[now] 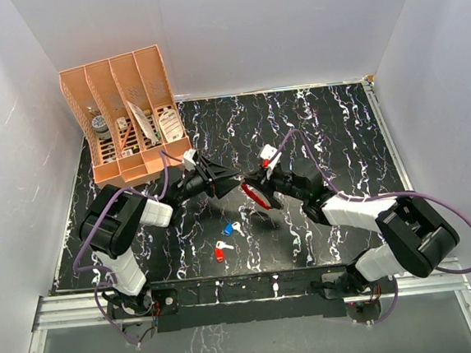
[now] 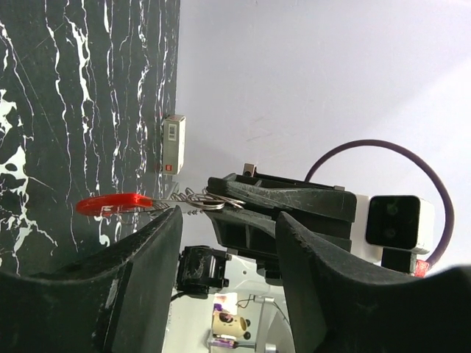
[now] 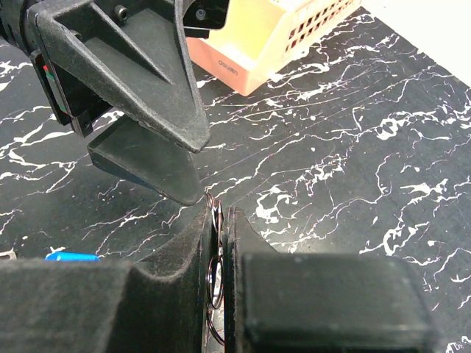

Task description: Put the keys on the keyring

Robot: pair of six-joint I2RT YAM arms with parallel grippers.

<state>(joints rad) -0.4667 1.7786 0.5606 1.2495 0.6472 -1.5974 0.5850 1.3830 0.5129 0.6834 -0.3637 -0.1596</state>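
Observation:
The keyring is a red curved strip (image 1: 262,199) joined to thin metal rings. My right gripper (image 1: 252,180) is shut on those rings (image 3: 214,254) and holds the keyring above the table; the red strip (image 2: 110,204) sticks out sideways in the left wrist view. My left gripper (image 1: 231,177) is open and empty, its fingers (image 3: 158,110) pointing at the right gripper's tips (image 3: 221,213) and almost touching them. In the left wrist view the left gripper (image 2: 228,218) has a wide gap between its fingers. The blue-headed key (image 1: 230,227) and the red-headed key (image 1: 220,250) lie on the table in front of both grippers.
An orange desk organizer (image 1: 127,112) with several slots stands at the back left and also shows in the right wrist view (image 3: 254,37). The black marbled table (image 1: 330,127) is walled in white. The blue key also shows in the right wrist view (image 3: 70,257).

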